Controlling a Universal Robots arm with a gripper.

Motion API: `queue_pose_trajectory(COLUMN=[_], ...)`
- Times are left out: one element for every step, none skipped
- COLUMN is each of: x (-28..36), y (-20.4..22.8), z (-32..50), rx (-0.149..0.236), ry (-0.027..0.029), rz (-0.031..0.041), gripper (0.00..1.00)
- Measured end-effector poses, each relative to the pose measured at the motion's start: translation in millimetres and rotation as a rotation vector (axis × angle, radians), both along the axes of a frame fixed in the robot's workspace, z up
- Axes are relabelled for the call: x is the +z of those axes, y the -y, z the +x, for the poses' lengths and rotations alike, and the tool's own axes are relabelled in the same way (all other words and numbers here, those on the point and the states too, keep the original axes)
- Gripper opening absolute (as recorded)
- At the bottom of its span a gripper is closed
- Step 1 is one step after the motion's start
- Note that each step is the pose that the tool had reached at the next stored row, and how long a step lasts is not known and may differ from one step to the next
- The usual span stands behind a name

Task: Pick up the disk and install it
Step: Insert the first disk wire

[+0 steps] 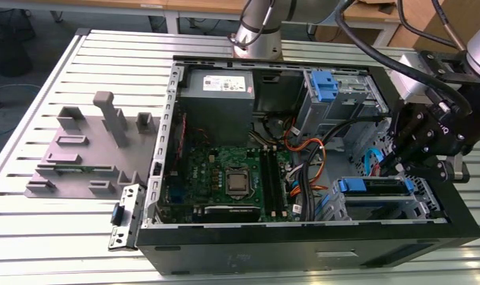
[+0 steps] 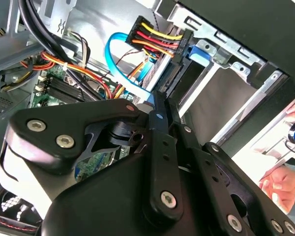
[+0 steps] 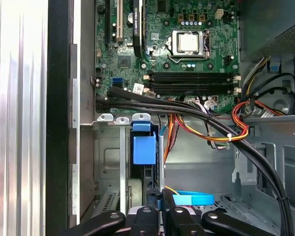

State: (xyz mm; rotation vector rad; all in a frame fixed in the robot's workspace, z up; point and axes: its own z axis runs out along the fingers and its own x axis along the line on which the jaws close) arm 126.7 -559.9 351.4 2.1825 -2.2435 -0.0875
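The disk [image 1: 371, 186] lies flat in the lower drive cage at the corner of the open computer case on the exterior view's right, blue rails along its edges. In both wrist views its blue tab [image 3: 143, 147] [image 2: 204, 52] sticks out of the cage. My gripper [image 1: 396, 165] hangs just above the cage, beside a light-blue data cable [image 2: 119, 64]. Its black fingers [image 2: 160, 115] are pressed together, and I see nothing between them. A plug with red, yellow and black wires [image 2: 155, 39] sits at the end of the disk.
The motherboard [image 1: 232, 175] covers part of the case floor, crossed by thick black cables [image 3: 187, 110]. A grey power supply [image 1: 218, 83] and a second blue bracket [image 1: 323, 86] sit at the back. A grey fixture [image 1: 89, 148] stands on the slatted table. A hand [image 2: 285, 182] rests beside the case.
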Motion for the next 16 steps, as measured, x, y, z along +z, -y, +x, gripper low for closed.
queue_pose_trajectory(x=[-0.7,-1.6,-2.3,-2.5,-2.6,-3.0,-3.7,-4.4,-5.1,-5.7,-6.2,-6.9,-7.5,-7.8,-8.2,-8.4], y=[0.9,1.7,2.1,2.2,2.2,2.3,2.5,2.9,3.3,3.5,3.7,3.8,3.9,3.9,3.9,4.0], z=[0.2,0.3,0.3,0.4,0.4,0.4,0.4,0.4,0.5,0.5,0.5,0.5,0.5,0.5,0.5,0.5], rx=[0.000,0.000,0.000,0.000,0.000,0.000,0.000,0.000,-0.001,-0.001,-0.002,-0.002,-0.003,-0.003,-0.003,-0.003], ry=[0.0000,0.0000,0.0000,0.0001,0.0000,0.0000,0.0000,0.0000,0.0000,0.0000,0.0000,0.0000,0.0000,0.0000,0.0000,0.0000], rz=[0.0001,0.0001,0.0003,0.0001,-0.0002,0.0001,0.0002,0.0001,-0.0001,0.0001,0.0001,0.0002,0.0001,-0.0001,-0.0001,0.0004], gripper=[0.16,0.16,0.16,0.16,0.16,0.16,0.16,0.16,0.16,0.16,0.16,0.16,0.16,0.16,0.16,0.16])
